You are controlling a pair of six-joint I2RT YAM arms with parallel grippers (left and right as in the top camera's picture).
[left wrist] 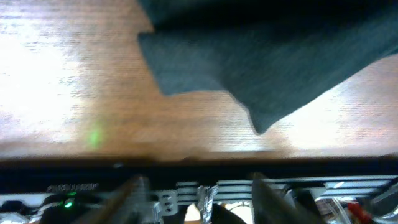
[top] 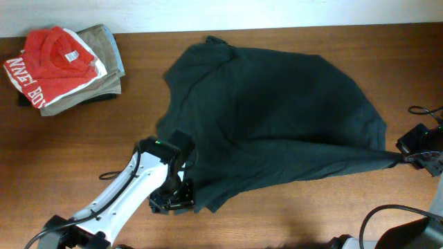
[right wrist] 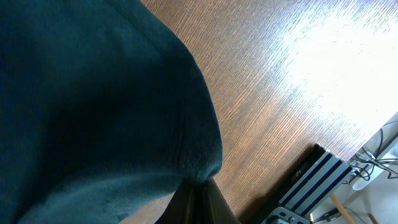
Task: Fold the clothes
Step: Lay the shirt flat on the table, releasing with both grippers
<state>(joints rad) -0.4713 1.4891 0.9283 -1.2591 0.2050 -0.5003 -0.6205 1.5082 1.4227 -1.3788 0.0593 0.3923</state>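
The dark shirt (top: 277, 117) is lying spread out and wrinkly on the table (top: 69, 152). The right gripper (top: 406, 158) is sitting at the dark shirt's right corner and pinching it tight, so the cloth is stretching into a point there. The left gripper (top: 173, 197) is hanging over the dark shirt's lower left edge with its fingers apart, holding nothing. A red shirt (top: 48, 62) is resting on folded tan clothes (top: 104, 41), well away from the dark shirt's upper left side.
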